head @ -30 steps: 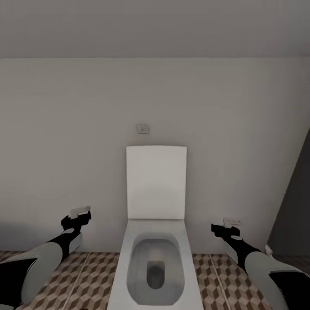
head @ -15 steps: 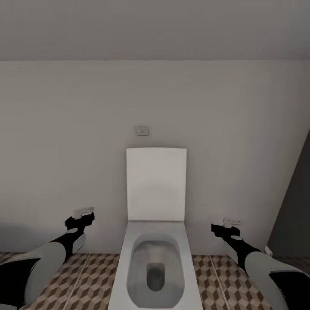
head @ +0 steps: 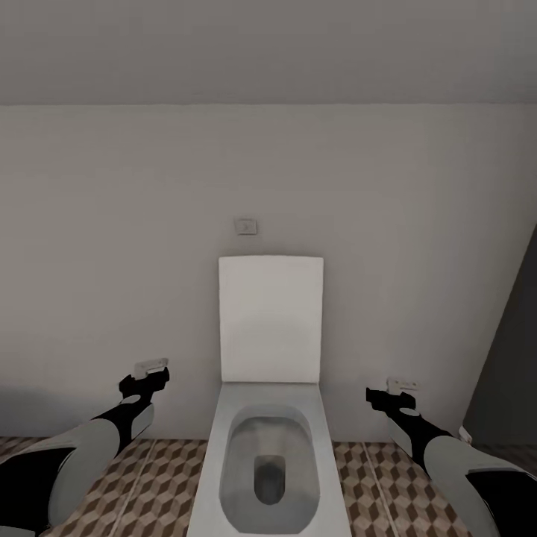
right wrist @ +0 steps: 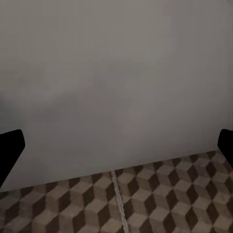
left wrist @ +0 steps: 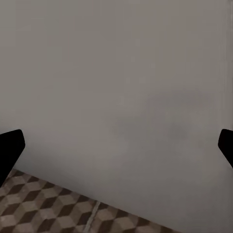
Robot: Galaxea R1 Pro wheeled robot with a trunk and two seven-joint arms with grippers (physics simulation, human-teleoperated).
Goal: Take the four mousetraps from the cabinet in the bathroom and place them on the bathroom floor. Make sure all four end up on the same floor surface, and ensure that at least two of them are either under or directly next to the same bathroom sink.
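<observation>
White toilet (head: pixel 268 440) (lid up) between both spread grippers

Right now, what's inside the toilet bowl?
The toilet has its lid up, so the bowl is open. Inside shows smooth grey-white sides and a dark drain hole at the bottom. Nothing else shows in it; what lies down the hole is hidden.

The bathroom floor (head: pixel 373 485) lay across the bottom of the head view, its large tiles printed with brown, beige and white cubes, split by pale grout lines.
</observation>
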